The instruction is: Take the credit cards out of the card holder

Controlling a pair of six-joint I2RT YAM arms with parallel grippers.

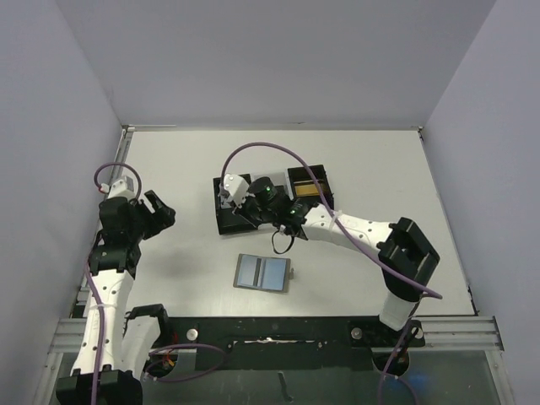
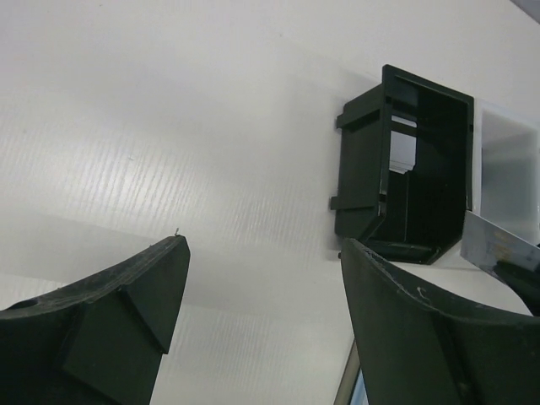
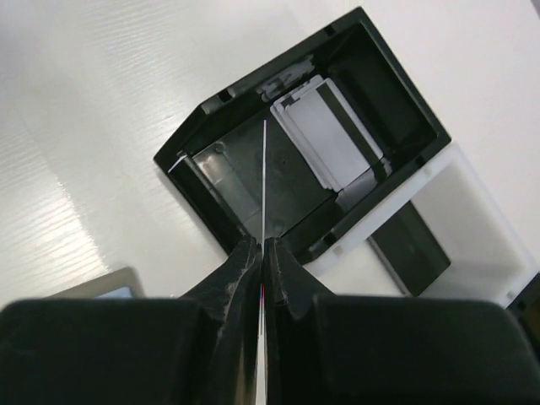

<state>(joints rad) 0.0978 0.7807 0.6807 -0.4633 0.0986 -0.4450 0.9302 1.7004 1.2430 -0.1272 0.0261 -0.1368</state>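
Observation:
The card holder point(image 1: 263, 272) lies open and flat on the table, its blue-grey two-panel inside facing up; a corner of it shows in the right wrist view point(image 3: 108, 287). My right gripper point(image 1: 240, 202) is shut on a thin light card point(image 3: 264, 169), seen edge-on, and holds it over the left black compartment of the tray point(image 3: 221, 173). Other grey cards point(image 3: 331, 139) lie in that compartment. My left gripper point(image 1: 157, 211) is open and empty, well left of the tray; in its own view point(image 2: 261, 246) only bare table lies between the fingers.
The black-and-white three-compartment tray point(image 1: 232, 224) stands behind the card holder, with a yellowish item in its right compartment point(image 1: 304, 191). The tray also shows in the left wrist view point(image 2: 363, 169). Grey walls close in the table on three sides.

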